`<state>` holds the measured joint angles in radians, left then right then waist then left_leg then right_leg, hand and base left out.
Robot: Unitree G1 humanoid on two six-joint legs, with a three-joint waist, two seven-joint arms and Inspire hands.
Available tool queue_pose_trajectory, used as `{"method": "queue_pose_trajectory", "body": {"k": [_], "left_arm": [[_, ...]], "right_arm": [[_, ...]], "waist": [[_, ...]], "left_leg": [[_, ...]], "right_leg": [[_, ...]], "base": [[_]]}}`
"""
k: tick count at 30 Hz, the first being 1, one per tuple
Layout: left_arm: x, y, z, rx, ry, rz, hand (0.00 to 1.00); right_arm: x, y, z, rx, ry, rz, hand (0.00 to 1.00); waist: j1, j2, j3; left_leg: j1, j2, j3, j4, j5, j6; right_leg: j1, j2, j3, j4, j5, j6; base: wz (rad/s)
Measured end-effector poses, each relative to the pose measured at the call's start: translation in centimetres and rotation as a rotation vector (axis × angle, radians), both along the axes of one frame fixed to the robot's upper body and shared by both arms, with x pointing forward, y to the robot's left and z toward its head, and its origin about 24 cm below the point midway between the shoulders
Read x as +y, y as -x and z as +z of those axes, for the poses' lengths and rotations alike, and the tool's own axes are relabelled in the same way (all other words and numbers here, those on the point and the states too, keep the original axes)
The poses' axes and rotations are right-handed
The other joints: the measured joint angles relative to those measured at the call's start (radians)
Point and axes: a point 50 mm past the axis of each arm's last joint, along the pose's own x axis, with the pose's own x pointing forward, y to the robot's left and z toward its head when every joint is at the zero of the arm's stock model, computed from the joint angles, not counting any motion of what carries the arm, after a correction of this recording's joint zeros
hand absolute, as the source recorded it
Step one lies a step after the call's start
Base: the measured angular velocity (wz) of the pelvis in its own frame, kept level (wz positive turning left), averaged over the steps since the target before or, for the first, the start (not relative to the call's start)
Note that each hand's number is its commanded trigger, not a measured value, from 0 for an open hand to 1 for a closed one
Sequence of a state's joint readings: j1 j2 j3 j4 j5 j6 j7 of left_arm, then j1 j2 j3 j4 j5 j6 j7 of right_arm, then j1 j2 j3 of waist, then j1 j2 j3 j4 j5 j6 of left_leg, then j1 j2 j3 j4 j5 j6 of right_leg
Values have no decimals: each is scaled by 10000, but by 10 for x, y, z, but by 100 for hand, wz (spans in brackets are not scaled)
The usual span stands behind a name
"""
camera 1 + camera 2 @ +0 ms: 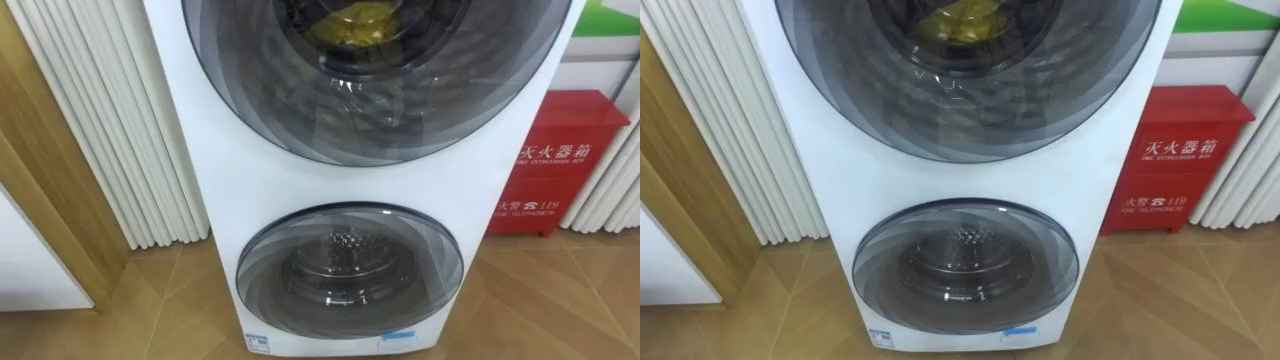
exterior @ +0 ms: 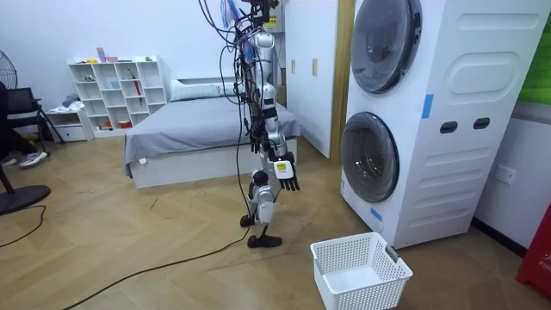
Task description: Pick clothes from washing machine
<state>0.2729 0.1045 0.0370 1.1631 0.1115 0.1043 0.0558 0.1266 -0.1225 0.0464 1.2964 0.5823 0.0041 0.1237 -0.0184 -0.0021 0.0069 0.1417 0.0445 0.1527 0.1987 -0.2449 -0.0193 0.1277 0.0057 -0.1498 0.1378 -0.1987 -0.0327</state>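
Left eye view: washer [image 1: 230, 185] is seen close up, both doors shut. Yellow cloth [image 1: 360, 22] is seen behind the upper door [image 1: 450, 100].
Room view: robot is stood facing the washer, basket [image 2: 360, 271] on the floor nearby. Right hand [image 2: 287, 172] is hung low, fingers loosely spread, nothing held.

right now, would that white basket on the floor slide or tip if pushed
The white basket looks empty and of perforated plastic, so probably light. It sits low and wide on the smooth wood floor, so a push would likely slide it, not tip it. Its mesh walls may flex.
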Motion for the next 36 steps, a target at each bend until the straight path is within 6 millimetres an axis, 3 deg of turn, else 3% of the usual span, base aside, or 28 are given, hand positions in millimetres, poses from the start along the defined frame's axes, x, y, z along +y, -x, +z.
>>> {"method": "queue_pose_trajectory", "body": {"k": [14,19,23,27,29,32,36], "left_arm": [[0,2,0,162,70,45,0],[0,1,0,143,193,59,0],[3,-5,1,-31,134,-62,0],[11,-7,2,-240,-42,-95,0],[15,-6,3,-243,-176,-149,0],[18,-7,4,-326,-242,-71,0],[20,-8,5,-341,-170,-42,0]], "right_arm": [[1,1,0,90,-168,-31,0],[-1,-8,1,-58,137,15,0],[-6,-43,10,-1185,918,906,0],[-12,-102,35,-3437,2001,1032,0],[-17,-136,54,-4675,2674,1153,0],[-24,-169,87,-6316,3581,1380,0],[-35,-196,125,-7889,4809,1393,0]], "waist": [[-14,-21,-5],[-5,-90,-12],[-12,-122,11],[30,-271,37],[68,-356,54],[139,-368,57],[225,-356,62]], "left_leg": [[-35,-3,-7,17,0,0],[72,-6,-36,3,0,0],[82,-5,6,11,0,1],[108,-14,0,-5,0,1],[132,-14,-60,-14,1,1],[111,-16,-41,-15,1,1],[81,-1,-57,-37,1,1]], "right_leg": [[-1,-1,-41,-13,0,0],[156,-13,-54,-16,-3,5],[113,-22,-19,-3,-4,8],[154,-22,-52,12,-1,13],[137,-18,-70,35,3,19],[136,-33,-158,43,6,24],[123,-34,-169,147,8,27]], "base": [[1],[0],[-4],[6],[5],[3],[0]]}}
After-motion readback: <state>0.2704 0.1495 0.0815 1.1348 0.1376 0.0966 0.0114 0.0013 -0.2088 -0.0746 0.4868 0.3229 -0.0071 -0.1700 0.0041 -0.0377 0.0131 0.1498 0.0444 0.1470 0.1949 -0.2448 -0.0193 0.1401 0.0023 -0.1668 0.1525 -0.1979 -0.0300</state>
